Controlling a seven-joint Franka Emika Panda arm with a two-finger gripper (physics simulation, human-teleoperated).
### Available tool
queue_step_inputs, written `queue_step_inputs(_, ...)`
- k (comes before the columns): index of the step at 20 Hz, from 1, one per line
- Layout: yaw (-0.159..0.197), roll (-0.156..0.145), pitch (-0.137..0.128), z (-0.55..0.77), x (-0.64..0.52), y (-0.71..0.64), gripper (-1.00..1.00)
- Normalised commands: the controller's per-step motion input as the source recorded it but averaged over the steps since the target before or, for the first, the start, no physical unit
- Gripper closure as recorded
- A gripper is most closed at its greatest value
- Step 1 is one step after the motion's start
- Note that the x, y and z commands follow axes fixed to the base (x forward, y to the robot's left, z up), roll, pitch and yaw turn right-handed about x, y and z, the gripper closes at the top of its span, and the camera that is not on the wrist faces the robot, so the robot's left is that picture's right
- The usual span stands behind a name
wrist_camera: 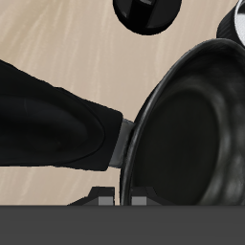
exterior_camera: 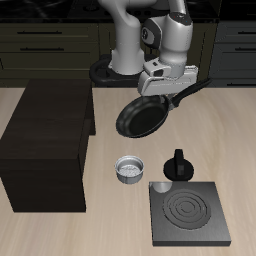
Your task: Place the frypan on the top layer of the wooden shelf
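Observation:
The frypan (exterior_camera: pixel 140 117) is an all-black round pan that hangs tilted in the air above the table, its long handle (exterior_camera: pixel 192 92) pointing away from the wooden shelf. My gripper (exterior_camera: pixel 166 90) is shut on the rim of the pan's bowl, close to the handle. In the wrist view the pan's bowl (wrist_camera: pixel 191 134) and thick handle (wrist_camera: pixel 48 124) fill the picture, with my fingertips (wrist_camera: pixel 120 199) only just showing at the frame's edge. The wooden shelf (exterior_camera: pixel 50 140) is a big dark brown box beside the pan, and its flat top is bare.
A small silver cup (exterior_camera: pixel 130 170) stands on the table below the pan. The burner's black control knob (exterior_camera: pixel 178 165) stands beside it, also seen from the wrist (wrist_camera: pixel 144 11). The square black burner plate (exterior_camera: pixel 187 212) lies near the table's front edge.

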Motion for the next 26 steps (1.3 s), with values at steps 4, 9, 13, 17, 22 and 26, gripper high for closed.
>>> queue_step_inputs(4,0.032,0.006,-0.046,0.24,-0.07,0.08,1.00)
queue_step_inputs(9,0.006,-0.009,-0.016,0.19,0.02,-0.01,1.00)
queue_step_inputs(13,-0.019,-0.002,-0.009,0.16,0.06,-0.05,1.00)
queue_step_inputs(17,-0.044,0.003,0.020,0.07,-0.03,-0.06,1.00)
queue_step_inputs(22,-0.013,0.029,-0.037,0.21,-0.12,0.06,1.00)
queue_step_inputs(26,-0.028,0.001,-0.036,0.28,-0.02,0.02,1.00)
